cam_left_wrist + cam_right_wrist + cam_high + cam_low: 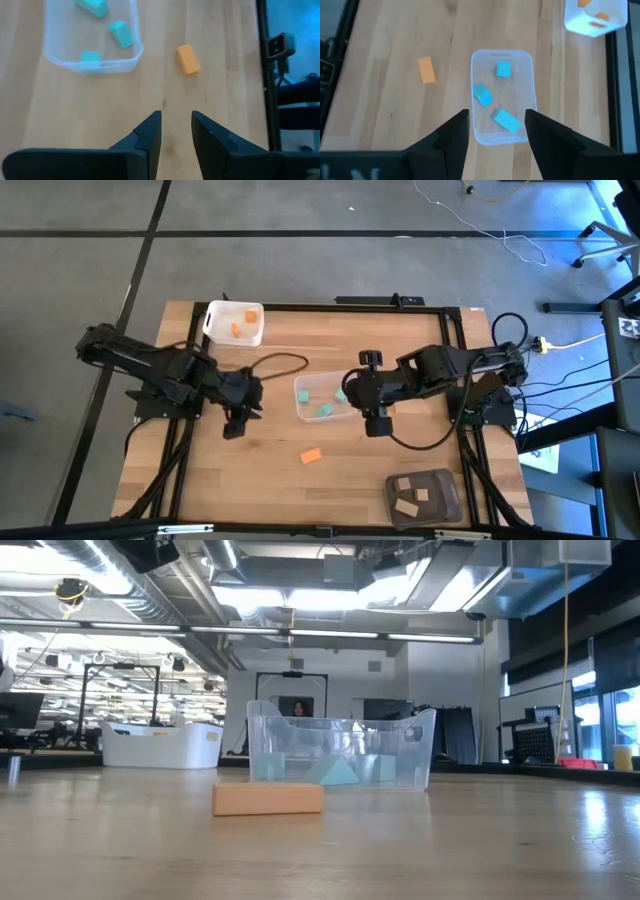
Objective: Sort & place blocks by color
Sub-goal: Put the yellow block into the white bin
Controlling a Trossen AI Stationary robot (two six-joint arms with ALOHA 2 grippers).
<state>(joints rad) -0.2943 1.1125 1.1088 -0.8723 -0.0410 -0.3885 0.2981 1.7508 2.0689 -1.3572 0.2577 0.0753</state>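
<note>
The left gripper (176, 131) has its two fingers a little way apart, and there is nothing between them. It hangs over bare wood of the bench (200, 470) and touches nothing. The left arm reaches in from the left side of the bench, stretched out low toward the middle.

The right gripper (497, 127) has its fingers about half open, and it holds nothing too. It hovers over the near end of the clear tub (322, 397). The right arm reaches in from the right side and bends toward the middle.

One orange block (311, 455) lies flat on the bench by itself. It is in front of the clear tub, between the two grippers and nearer the front edge, and neither gripper touches it.

Three teal blocks (483, 94) lie inside the clear tub, right under the right gripper.

Two orange blocks (243, 321) sit in the white tub (216, 326) at the back left of the bench.

Some tan blocks (413, 494) lie in the dark grey tub (446, 502) at the front right corner, well away from both grippers.
</note>
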